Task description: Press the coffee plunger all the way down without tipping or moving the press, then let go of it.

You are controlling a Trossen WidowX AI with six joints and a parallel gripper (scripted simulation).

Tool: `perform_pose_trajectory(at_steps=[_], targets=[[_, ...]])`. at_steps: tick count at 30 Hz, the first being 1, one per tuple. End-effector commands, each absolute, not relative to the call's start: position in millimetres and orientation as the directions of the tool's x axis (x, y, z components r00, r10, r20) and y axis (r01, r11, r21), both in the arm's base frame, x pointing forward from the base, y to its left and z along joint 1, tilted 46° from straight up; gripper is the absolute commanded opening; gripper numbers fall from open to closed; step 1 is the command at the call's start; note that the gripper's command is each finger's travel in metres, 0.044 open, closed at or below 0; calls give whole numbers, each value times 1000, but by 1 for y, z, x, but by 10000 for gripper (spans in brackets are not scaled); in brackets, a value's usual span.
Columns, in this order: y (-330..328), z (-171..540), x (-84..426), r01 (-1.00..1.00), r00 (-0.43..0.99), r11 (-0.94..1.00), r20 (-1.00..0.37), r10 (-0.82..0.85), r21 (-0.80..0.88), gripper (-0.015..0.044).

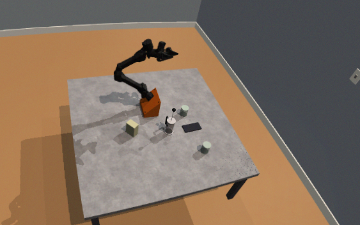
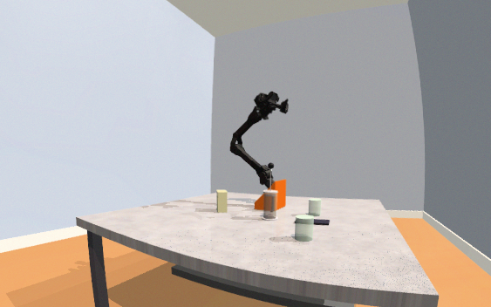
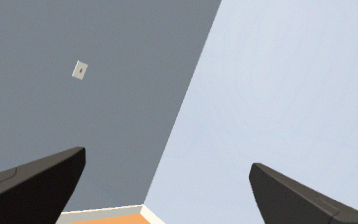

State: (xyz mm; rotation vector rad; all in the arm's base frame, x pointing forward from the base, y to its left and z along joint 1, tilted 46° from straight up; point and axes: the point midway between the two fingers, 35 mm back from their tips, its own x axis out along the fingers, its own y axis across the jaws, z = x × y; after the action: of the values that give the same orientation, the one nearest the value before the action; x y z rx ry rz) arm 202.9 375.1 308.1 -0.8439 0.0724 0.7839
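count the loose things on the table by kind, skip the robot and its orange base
pale green cylinders: 2
coffee press: 1
yellow block: 1
flat dark slab: 1
total: 5
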Motion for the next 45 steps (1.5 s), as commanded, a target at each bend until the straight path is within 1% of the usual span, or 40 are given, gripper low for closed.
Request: perform_pose_trajectory(at_steps=[1,4,8,13,15,20,26,45], targets=[[344,254,233,-611,791,498,-457,407,-615,440],[314,219,252,-550,823,578,-509,253,-602,440],[264,173,273,-422,835,670,-550,24,-611,440],[198,124,288,-233,797,720,-553,-243,-653,440],[181,114,290,-183,780,722,-546,-307,-668,440],[169,103,289,-176,777,722,-545,-315,-669,440],[137,73,280,-169,779,721,-540,-320,-671,440],[129,61,298,-167,779,722,-539,-321,-671,440]])
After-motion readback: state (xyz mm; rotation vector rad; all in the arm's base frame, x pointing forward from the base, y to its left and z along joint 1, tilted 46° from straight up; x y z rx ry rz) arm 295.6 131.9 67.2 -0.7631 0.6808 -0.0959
